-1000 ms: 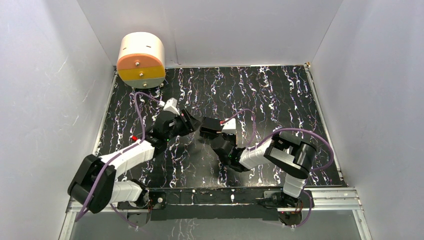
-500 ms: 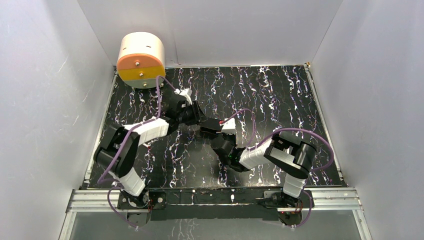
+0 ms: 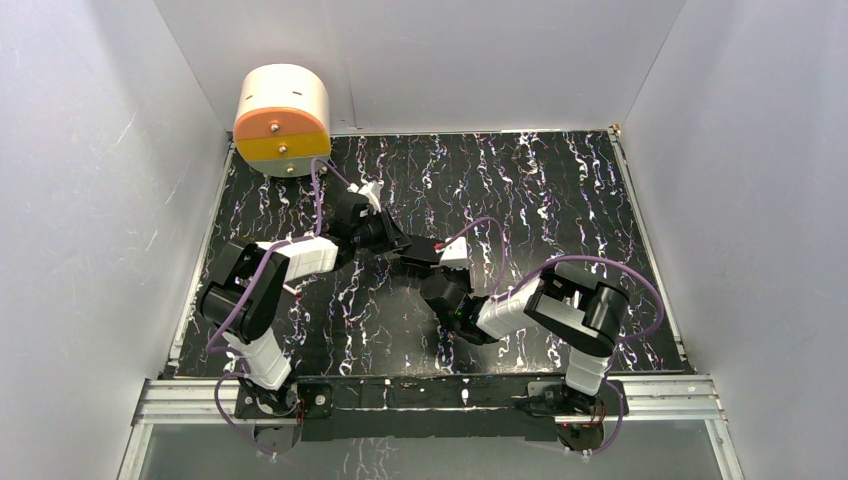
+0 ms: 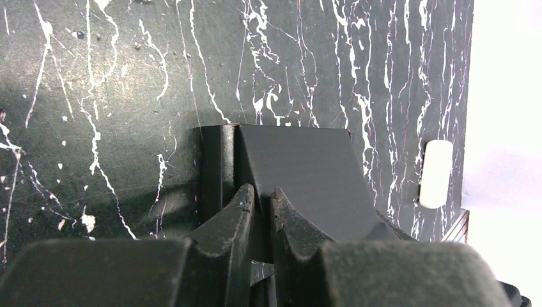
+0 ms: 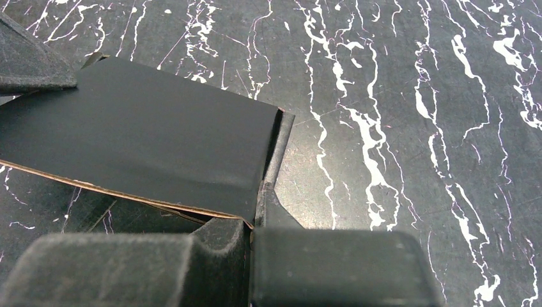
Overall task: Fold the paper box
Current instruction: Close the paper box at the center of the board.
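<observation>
Lowered the left gripper near mid-table and narrowed it from wide to a thin slit, apparently pinching the left edge of the paper box [image 4: 300, 173]. Keeps the right gripper [image 5: 252, 224] clamped fully shut on the opposite edge, holding the box between the two grippers, a little left of centre over the table [image 3: 560, 190]. Means a two-handed hold, probably ready for bending along a crease, with the main panel flat and only a narrow side flap [image 5: 278, 144] turned up.
</observation>
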Available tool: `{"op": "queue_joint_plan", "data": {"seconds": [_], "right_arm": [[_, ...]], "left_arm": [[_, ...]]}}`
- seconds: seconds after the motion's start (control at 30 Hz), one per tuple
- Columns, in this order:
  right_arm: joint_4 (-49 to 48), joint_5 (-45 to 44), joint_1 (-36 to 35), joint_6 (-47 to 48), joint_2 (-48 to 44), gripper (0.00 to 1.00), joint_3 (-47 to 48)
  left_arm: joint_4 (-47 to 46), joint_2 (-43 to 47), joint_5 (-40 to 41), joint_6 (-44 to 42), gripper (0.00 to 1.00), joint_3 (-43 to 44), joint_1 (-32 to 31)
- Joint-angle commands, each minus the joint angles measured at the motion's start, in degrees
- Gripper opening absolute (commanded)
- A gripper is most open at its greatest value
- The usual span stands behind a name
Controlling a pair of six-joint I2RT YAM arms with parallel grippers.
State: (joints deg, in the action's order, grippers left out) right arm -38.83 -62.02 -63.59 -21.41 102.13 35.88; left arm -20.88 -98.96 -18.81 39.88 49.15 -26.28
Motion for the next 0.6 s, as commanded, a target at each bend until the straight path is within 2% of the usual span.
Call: {"op": "queue_joint_plan", "data": {"seconds": [0.0,0.2,0.37,0.57], "right_arm": [[6.0,7.4,0.0,0.0,3.4,0.00,0.1],[5.7,9.3,0.0,0.6,2.5,0.00,-0.1],[5.2,10.7,0.0,1.3,3.2,0.00,0.4],[5.0,11.7,0.0,1.5,3.0,0.00,0.4]], "left_arm": [[0.2,0.0,-6.7,1.2,0.10,-2.0,-2.0],[0.3,-0.3,-5.5,1.5,0.10,-4.8,-3.0],[-3.3,-0.8,-7.9,5.2,0.11,-6.2,-4.0],[-3.9,0.6,-5.2,6.4,0.16,-7.3,-6.4]]}}
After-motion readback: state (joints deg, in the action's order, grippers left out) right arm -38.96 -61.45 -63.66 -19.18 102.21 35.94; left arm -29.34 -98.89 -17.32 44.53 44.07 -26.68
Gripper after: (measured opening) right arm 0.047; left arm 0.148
